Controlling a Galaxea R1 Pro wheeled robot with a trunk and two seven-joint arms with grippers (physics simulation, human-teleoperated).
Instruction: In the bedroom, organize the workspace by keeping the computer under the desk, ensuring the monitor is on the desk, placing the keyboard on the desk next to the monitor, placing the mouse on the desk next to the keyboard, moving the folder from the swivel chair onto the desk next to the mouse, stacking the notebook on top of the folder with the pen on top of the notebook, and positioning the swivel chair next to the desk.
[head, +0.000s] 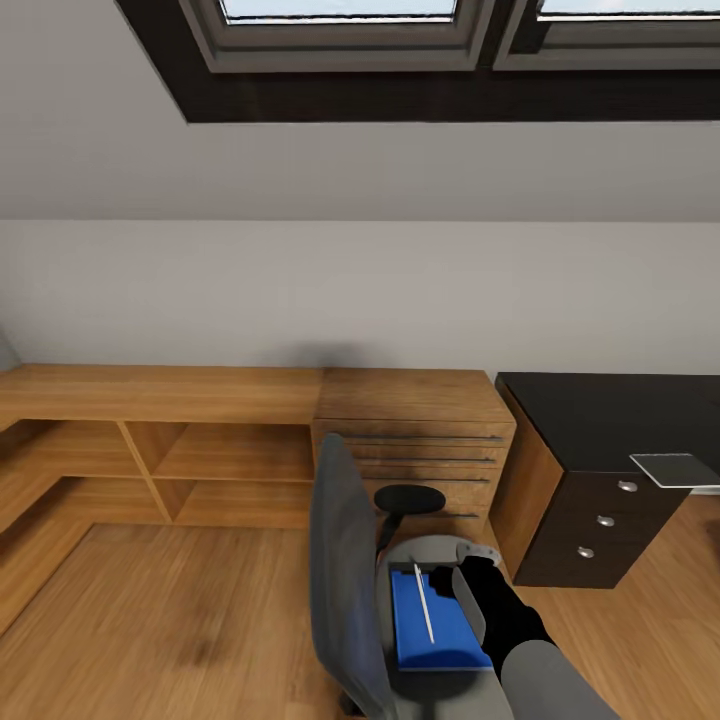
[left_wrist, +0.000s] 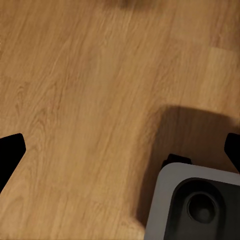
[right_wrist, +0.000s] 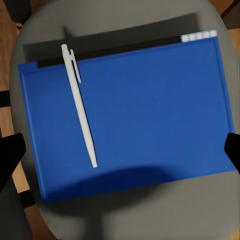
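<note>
The swivel chair (head: 340, 590) stands on the wooden floor, left of the desk (head: 600, 410). On its grey seat (right_wrist: 125, 220) lies the blue folder (head: 432, 625) (right_wrist: 140, 110), with the white pen (head: 424, 603) (right_wrist: 79, 107) resting on top near one short edge. My right gripper (head: 472, 580) (right_wrist: 121, 152) hovers just above the folder, open, its black fingertips (right_wrist: 10, 155) spread to either side and holding nothing. A thin greyish notebook (head: 675, 468) juts over the desk's front edge. My left gripper (left_wrist: 121, 150) hangs open over bare floor.
Low wooden shelving (head: 200, 440) and a wooden drawer chest (head: 415, 440) line the grey wall behind the chair. The desk's black drawer unit (head: 590, 520) stands right of the chest. A dark-framed skylight (head: 400, 60) is overhead. My grey base (left_wrist: 195, 200) shows beneath the left gripper.
</note>
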